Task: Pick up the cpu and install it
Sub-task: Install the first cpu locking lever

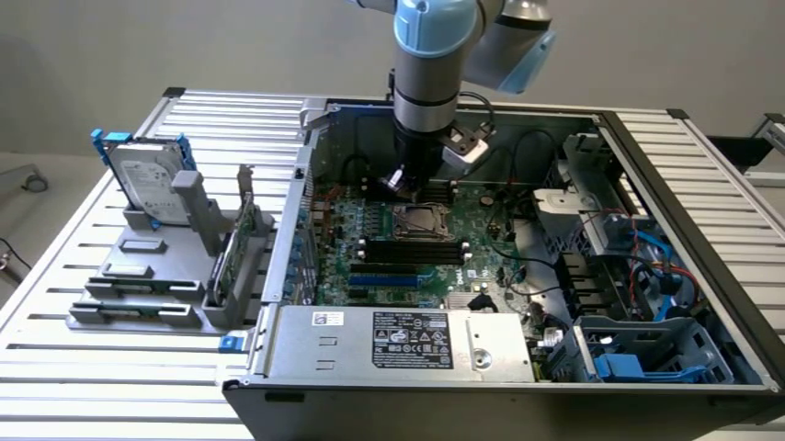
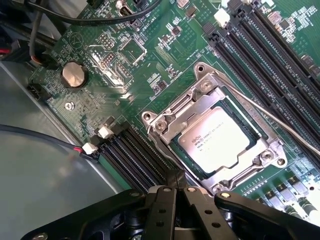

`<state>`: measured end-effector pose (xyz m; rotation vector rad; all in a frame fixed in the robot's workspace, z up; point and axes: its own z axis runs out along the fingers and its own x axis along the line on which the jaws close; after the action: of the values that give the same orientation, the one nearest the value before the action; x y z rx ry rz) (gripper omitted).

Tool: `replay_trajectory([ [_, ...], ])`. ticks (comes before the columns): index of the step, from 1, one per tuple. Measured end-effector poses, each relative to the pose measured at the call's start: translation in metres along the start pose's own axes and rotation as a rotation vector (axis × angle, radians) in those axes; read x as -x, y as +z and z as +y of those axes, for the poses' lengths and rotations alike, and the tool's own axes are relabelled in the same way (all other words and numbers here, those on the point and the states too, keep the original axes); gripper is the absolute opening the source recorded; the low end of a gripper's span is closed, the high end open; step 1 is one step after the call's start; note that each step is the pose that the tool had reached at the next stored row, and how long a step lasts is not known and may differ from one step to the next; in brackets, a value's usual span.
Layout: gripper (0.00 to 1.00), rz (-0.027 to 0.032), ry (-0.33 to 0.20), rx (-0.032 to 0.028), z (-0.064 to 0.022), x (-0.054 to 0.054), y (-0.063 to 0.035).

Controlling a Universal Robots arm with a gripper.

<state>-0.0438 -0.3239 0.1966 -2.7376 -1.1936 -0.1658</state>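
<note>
Even light, perhaps slight glare on the cpu [image 2: 220, 142].

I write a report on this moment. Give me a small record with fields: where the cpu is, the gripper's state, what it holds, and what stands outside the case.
cpu: lies in the socket on the motherboard, silvery top facing up
gripper: shut, tips close to the socket's edge
held: nothing
socket lever: thin metal rod along one side; latched or not, cannot tell
arm: reaches down into the open computer case
outside the case: hard drive with blue rails, upright on a grey stand, at the exterior view's left
</note>
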Motion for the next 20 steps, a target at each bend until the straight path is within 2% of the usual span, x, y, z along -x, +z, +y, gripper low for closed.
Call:
replay_trajectory([
  [20,0.11,-0.0003,0.000,0.0001,0.0076,-0.0068,0.0013],
])
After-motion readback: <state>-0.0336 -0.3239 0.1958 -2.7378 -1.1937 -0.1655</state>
